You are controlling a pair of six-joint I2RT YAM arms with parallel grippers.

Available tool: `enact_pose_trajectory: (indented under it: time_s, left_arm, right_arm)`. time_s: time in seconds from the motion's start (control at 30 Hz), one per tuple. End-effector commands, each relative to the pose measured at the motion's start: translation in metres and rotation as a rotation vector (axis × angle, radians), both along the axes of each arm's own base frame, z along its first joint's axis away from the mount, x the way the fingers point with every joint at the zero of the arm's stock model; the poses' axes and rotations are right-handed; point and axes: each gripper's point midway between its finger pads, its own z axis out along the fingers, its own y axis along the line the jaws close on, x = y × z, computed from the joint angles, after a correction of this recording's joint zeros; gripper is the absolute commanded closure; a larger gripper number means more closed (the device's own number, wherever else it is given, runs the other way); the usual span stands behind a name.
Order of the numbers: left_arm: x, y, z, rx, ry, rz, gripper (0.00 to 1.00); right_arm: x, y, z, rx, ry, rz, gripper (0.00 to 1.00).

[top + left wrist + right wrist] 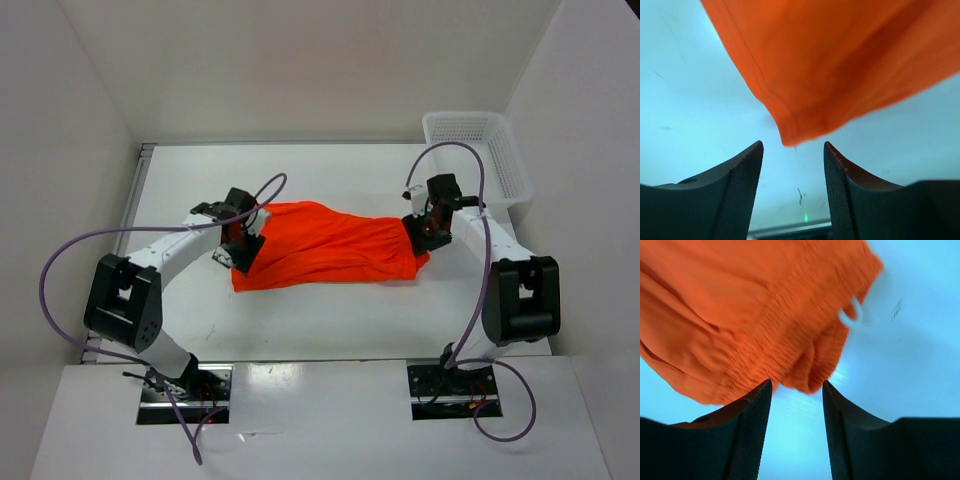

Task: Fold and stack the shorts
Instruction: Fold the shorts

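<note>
At the 9 o'clock end of the cloth in the top view, the left gripper (240,245) is seen over the white table (330,320). In the left wrist view its jaws (792,150) are held apart with nothing between them, and a hemmed corner of the shorts (830,65) hangs just beyond the fingertips, toward 12 o'clock.

The shorts (330,245) are spread across the middle of the table as a wide, rumpled orange strip running from 9 to 3 o'clock.

At the 3 o'clock end the right gripper (425,225) is placed against the bunched waistband. In the right wrist view its jaws (795,387) are also parted, with bare table seen in the gap. The gathered waistband (755,315) lies just ahead of the tips, and a loop of white drawstring (852,315) shows at 1 o'clock.

A white plastic basket (510,160) is set at the table's far corner, at about 1 o'clock, well apart from the shorts.
</note>
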Motion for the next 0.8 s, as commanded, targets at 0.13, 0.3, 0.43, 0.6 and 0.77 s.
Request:
enact_pose_trajectory:
  time_s: [0.13,0.3,0.43,0.6,0.77]
  left_arm:
    - [-0.051,0.008,-0.030,0.037,0.149,-0.051,0.32]
    - [-0.037,-0.004,-0.023,0.008,0.126,-0.066,0.31]
    - [-0.013,-0.015,0.001,-0.009,0.047,-0.073,0.31]
    - [0.031,-0.066,0.055,-0.146,-0.095,-0.152,0.31]
    - [0.058,-0.137,0.049,-0.271,-0.082,-0.280,0.30]
  right_arm:
    - [-0.012,-0.006,-0.016,0.127,0.079,-0.051,0.28]
    - [0.005,0.000,-0.026,0.174,0.067,-0.033,0.18]
    - [0.006,-0.001,-0.044,0.148,0.079,-0.034,0.17]
    - [0.004,0.010,-0.065,0.137,0.109,-0.009,0.32]
    - [0.003,0.009,-0.076,0.118,0.117,-0.046,0.62]
